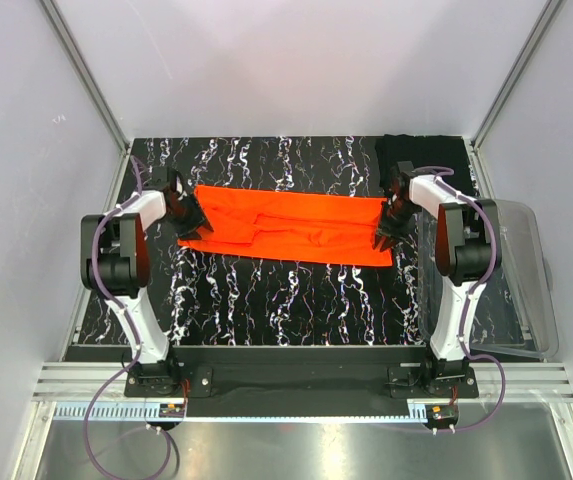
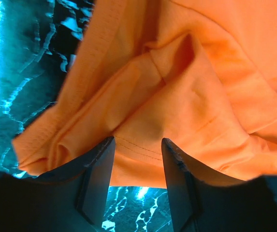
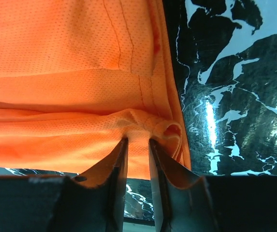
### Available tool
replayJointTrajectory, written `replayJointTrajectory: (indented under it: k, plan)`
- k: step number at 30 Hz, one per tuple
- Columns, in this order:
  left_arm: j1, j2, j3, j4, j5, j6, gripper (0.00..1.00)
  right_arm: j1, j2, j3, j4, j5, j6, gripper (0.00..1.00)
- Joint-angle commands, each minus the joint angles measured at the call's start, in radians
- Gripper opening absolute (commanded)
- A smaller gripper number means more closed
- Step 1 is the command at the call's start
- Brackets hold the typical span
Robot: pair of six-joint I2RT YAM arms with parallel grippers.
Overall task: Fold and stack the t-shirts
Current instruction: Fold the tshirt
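The orange-red t-shirt [image 1: 286,225] lies folded into a long strip across the middle of the marble table top [image 1: 286,300]. My left gripper [image 1: 191,222] is at the strip's left end. In the left wrist view it [image 2: 138,142] is open, its jaws apart over the hem of the cloth [image 2: 186,87]. My right gripper [image 1: 386,235] is at the strip's right end. In the right wrist view it [image 3: 138,141] is slightly open over a bunched fold of the orange cloth [image 3: 65,72]. The black t-shirt [image 1: 421,155] lies at the back right corner.
A clear plastic bin [image 1: 511,290] stands at the right edge of the table, beside the right arm. White walls with metal posts close in the back and sides. A metal rail runs along the near edge by the arm bases.
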Motion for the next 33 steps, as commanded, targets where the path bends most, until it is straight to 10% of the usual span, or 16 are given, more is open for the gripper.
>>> replayJointTrajectory:
  k: [1, 33]
  plan:
    - [0.007, 0.012, 0.034, -0.014, -0.026, 0.046, 0.51, 0.0, -0.039, -0.015, 0.01, 0.038, -0.024, 0.31]
    - [-0.106, -0.215, -0.014, -0.054, 0.003, -0.008, 0.56, 0.0, -0.034, 0.177, -0.042, 0.071, -0.055, 0.42]
